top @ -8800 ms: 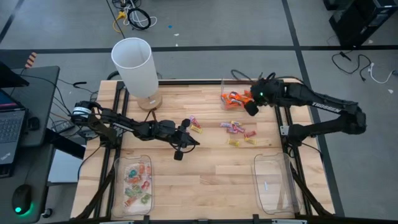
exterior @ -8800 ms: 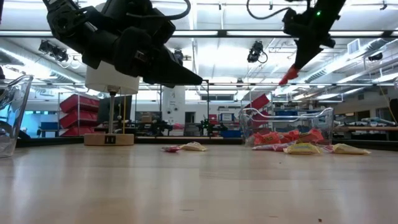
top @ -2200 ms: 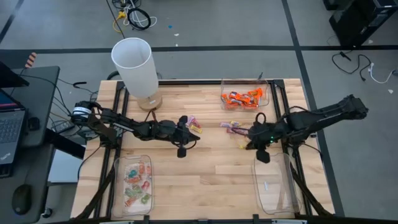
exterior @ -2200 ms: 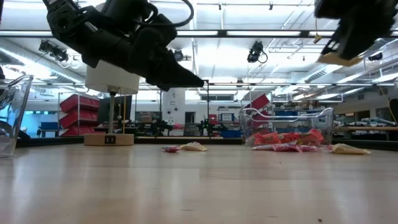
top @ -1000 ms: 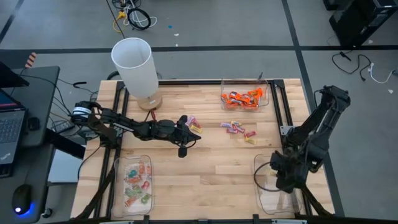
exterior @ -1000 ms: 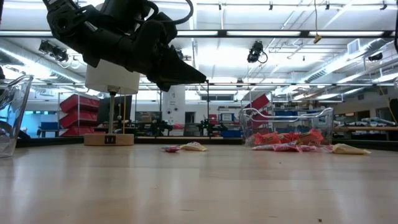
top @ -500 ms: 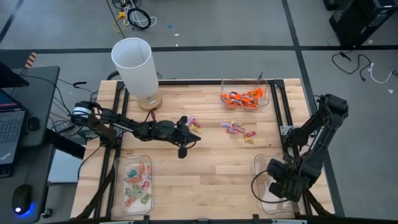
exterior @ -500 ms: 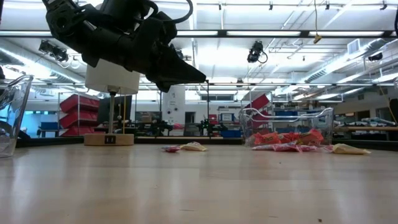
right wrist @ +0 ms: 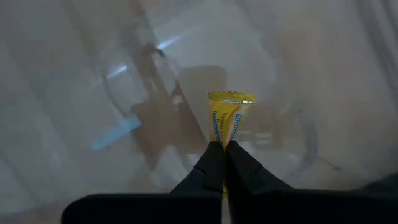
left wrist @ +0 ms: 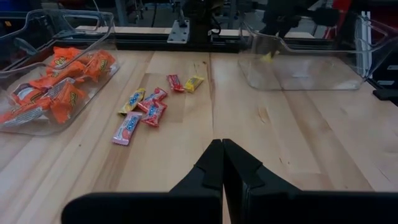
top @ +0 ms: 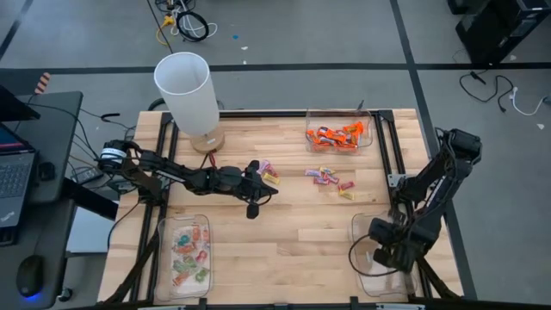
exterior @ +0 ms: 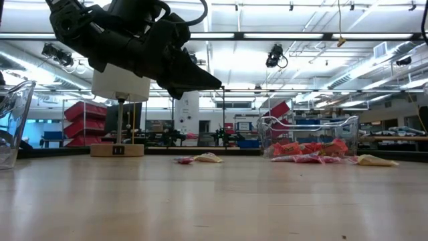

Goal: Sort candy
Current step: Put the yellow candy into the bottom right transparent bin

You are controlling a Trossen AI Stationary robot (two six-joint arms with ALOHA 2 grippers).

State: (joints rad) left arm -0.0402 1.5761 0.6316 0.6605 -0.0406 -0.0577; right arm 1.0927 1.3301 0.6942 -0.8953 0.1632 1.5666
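Loose candy (top: 331, 181) lies on the wooden table right of centre, with a few more pieces (top: 269, 172) by my left gripper (top: 258, 191). That gripper hovers shut over the table's middle, its fingertips (left wrist: 222, 152) holding nothing. My right gripper (top: 385, 251) points down over the clear near-right tray (top: 355, 275), shut on a yellow candy (right wrist: 229, 118). Orange candy (top: 337, 135) fills the far tray, and mixed candy (top: 191, 254) lies in the near-left tray. My right gripper pinches one end of the yellow candy's wrapper (right wrist: 222, 138) between its two fingertips, coming from above and pointing down. The rest of the candy sticks out beyond the fingertips. In the left wrist view the candy (left wrist: 268, 56) hangs clear, about level with the tray's rim.
A tall white lamp (top: 188, 90) on a wooden base stands at the table's far left. A laptop and cables lie off the left edge. Bare wood lies between the two near trays.
My right gripper has sunk toward the near-right tray with the yellow candy and tipped further downward, having picked it up on the way. My left gripper has kept still.
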